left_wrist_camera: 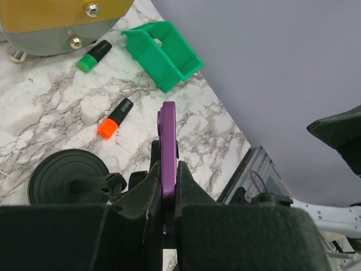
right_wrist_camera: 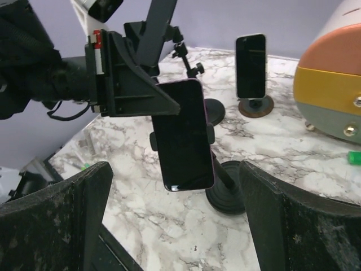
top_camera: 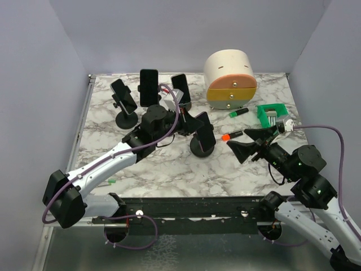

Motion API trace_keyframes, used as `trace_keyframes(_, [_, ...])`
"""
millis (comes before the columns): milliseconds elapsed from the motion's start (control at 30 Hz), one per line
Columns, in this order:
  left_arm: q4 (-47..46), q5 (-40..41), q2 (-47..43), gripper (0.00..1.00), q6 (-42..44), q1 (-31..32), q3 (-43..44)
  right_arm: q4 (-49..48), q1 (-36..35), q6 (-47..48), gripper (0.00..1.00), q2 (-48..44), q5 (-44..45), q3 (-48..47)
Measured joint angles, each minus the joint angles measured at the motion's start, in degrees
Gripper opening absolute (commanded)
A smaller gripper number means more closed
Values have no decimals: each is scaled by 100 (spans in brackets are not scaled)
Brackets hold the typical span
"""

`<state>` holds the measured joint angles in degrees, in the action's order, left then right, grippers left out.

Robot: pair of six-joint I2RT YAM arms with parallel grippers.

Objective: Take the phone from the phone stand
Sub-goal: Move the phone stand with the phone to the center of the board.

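A dark-screened phone [top_camera: 204,131] with a purple edge [left_wrist_camera: 167,152] sits in the clamp of a black phone stand [top_camera: 202,148] near the table's middle. In the right wrist view the phone [right_wrist_camera: 181,135] still has the stand's side clamps against both edges, above the round base [right_wrist_camera: 225,195]. My left gripper [top_camera: 189,123] reaches in from the left and is shut on the phone's upper edge [left_wrist_camera: 164,186]. My right gripper [top_camera: 246,142] hangs open to the right of the stand, facing the screen, fingers apart from it [right_wrist_camera: 176,186].
Three more phones on stands stand at the back left [top_camera: 124,96] [top_camera: 149,87] [top_camera: 181,90]. A round cream drawer unit [top_camera: 230,79] is at the back right. A green marker [top_camera: 239,112], an orange marker [top_camera: 232,135] and a green holder [top_camera: 272,114] lie near the right gripper.
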<state>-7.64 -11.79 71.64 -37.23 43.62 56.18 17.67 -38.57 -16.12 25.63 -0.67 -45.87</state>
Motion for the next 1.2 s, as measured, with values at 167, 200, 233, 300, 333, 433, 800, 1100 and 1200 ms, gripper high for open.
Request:
trace_keyframes(167, [-278, -251, -52, 0, -37, 0, -280, -11, 0, 90, 98, 192, -719, 2])
trace_keyframes(200, [-345, -326, -52, 0, -39, 0, -352, -11, 0, 109, 98, 251, -855, 2])
trace_keyframes(233, [-389, -361, -52, 0, -39, 0, -404, -11, 0, 122, 98, 306, -981, 2])
trace_keyframes(300, [-503, -448, -52, 0, -37, 0, -483, -11, 0, 129, 98, 407, -1178, 4])
trace_keyframes(333, [-527, -485, -52, 0, -24, 0, -487, -11, 0, 136, 98, 450, -1257, 7])
trace_keyframes(433, [-623, -675, -48, 0, 35, 0, -501, -13, 0, 157, 98, 507, -1421, 55])
trace_keyframes(800, [-997, -1274, 131, 0, 444, 0, -564, -146, 0, -186, 100, 452, -1255, 404])
trace_keyframes(1100, [-1646, -1307, 573, 3, 404, -11, -535, -81, 0, -498, 100, 446, -238, 463])
trace_keyframes(1200, [-1709, -1305, 638, 3, 402, -11, -511, -72, 0, -496, 100, 439, -17, 529])
